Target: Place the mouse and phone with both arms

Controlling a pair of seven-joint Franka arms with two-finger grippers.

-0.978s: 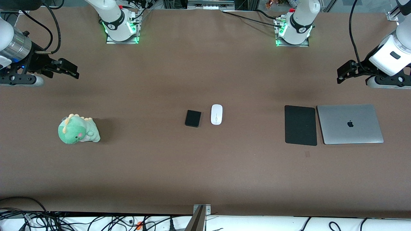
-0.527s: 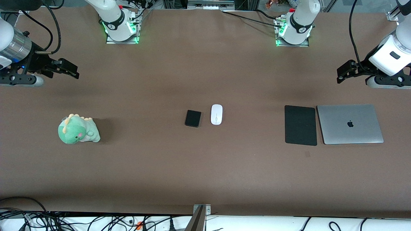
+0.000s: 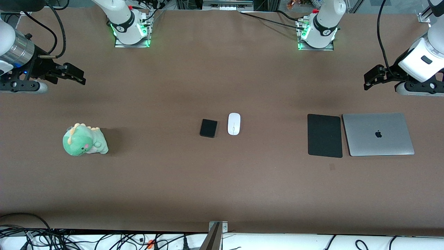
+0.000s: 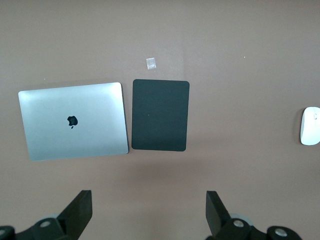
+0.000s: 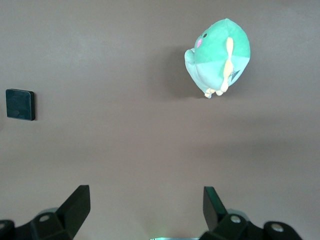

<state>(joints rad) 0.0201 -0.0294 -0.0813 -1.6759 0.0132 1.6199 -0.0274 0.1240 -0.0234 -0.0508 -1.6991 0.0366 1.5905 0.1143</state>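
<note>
The mouse (image 3: pixel 234 123) lies near the middle of the brown table (image 3: pixel 222 187), touched by nothing; the phone (image 3: pixel 208 128) lies just beside it toward the right arm's end, a narrow strip of table between them, both flat on the surface.

The left gripper (image 3: pixel 372 79) hangs in the air over bare table at the left arm's end, its fingers (image 4: pixel 80 215) spread wide with nothing between them; the black mouse pad (image 3: pixel 324 135) and the closed silver laptop (image 3: pixel 378 134) lie side by side nearer the front camera than the table under it, the pad on the side toward the mouse, the two edges close enough that I cannot tell whether they touch; a small pale scrap (image 4: pixel 150 63) lies near the pad's edge, too small to identify.

The right gripper (image 3: pixel 74 75) hangs over bare table at the right arm's end, likewise spread wide and empty; the green plush dinosaur (image 3: pixel 84 140) sits nearer the front camera, well apart from the phone.

Both arms wait, away from mouse and phone.
</note>
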